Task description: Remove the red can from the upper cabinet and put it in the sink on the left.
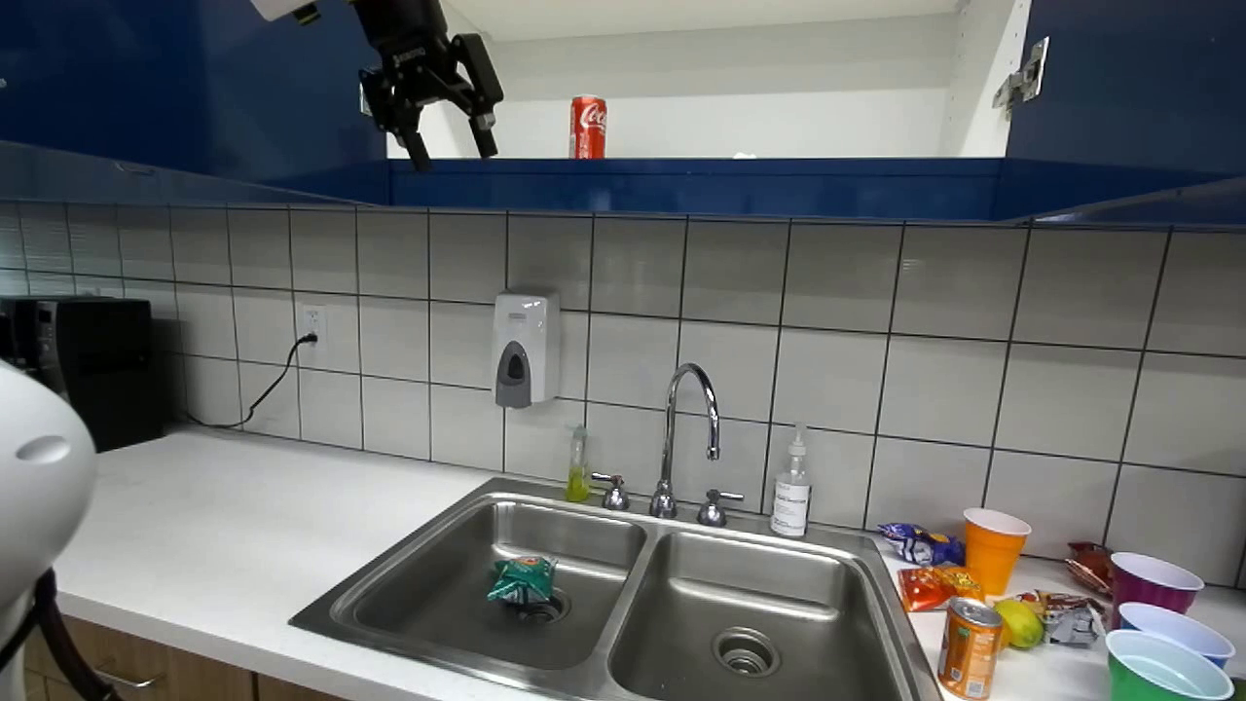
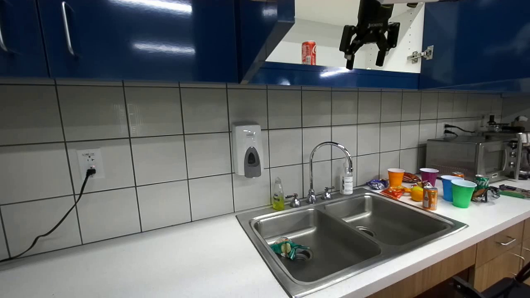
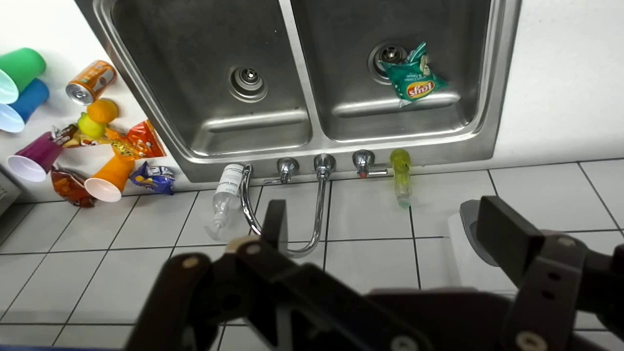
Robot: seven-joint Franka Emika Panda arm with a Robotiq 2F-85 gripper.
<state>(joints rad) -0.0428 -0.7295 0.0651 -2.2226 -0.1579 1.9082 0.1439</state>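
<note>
Upper cabinet glossy outside, matt inside; satin steel sink; shiny chrome faucet; smooth tiles

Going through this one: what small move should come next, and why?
Probably tilting the open pincer up toward the red can: the pincer points downward, holding nothing, and the wrist view shows the sink rather than the can, which stands upright inside the open upper cabinet.
</note>
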